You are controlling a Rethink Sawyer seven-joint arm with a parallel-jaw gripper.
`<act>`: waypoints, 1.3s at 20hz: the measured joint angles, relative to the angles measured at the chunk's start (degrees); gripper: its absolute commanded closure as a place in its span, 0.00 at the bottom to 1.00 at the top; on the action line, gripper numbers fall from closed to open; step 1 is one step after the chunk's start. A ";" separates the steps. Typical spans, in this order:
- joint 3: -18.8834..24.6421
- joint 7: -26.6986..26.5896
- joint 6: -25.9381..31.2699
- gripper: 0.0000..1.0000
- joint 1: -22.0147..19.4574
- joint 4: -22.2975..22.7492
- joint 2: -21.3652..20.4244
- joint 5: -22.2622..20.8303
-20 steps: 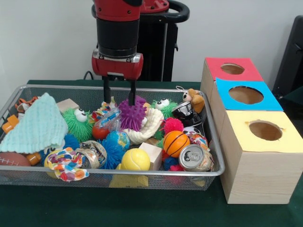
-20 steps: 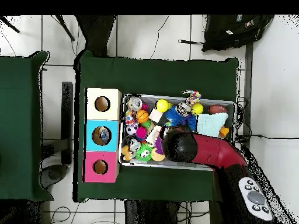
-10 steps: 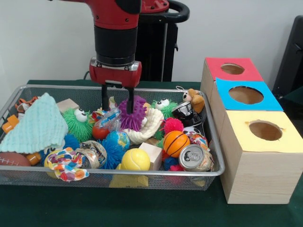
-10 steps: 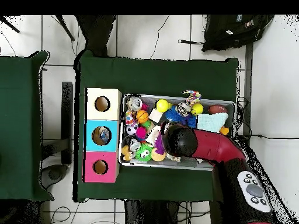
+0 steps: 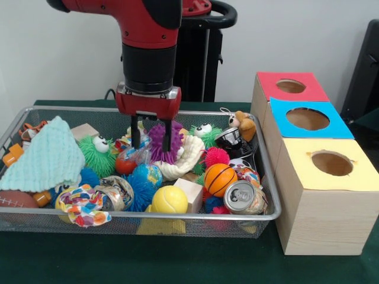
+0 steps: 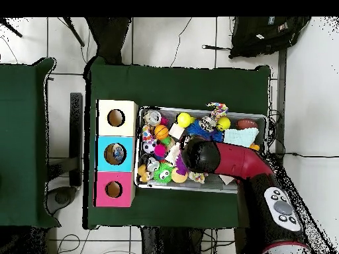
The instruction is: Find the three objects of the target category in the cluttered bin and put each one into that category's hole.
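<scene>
A purple spiky ball (image 5: 158, 144) lies at the middle back of the wire bin (image 5: 148, 217), on top of a white ridged toy (image 5: 185, 160). My gripper (image 5: 151, 144) is down in the bin and open, one finger in front of the purple ball and the other to its left. Three boxes stand to the right, with a red-topped hole (image 5: 290, 86), a blue-topped hole (image 5: 307, 119) and a yellow-topped hole (image 5: 331, 163). In the overhead view the arm's wrist (image 6: 200, 157) covers the gripper and the ball.
The bin also holds a yellow tennis ball (image 5: 170, 199), a small basketball (image 5: 220, 178), a drink can (image 5: 243, 197), a globe ball (image 5: 147, 176), green fuzzy toys (image 5: 98, 152), a mint cloth (image 5: 41, 157) and a wood block (image 5: 190, 194). A backpack (image 6: 265, 34) lies on the floor.
The gripper has come down into the bin and shifted slightly toward the front of the bin, so its fingers now reach lower by the purple spiky ball. Finger spacing looks unchanged.
</scene>
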 measured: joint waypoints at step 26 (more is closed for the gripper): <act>-3.16 0.00 -0.06 0.00 -0.58 -0.02 0.65 -3.81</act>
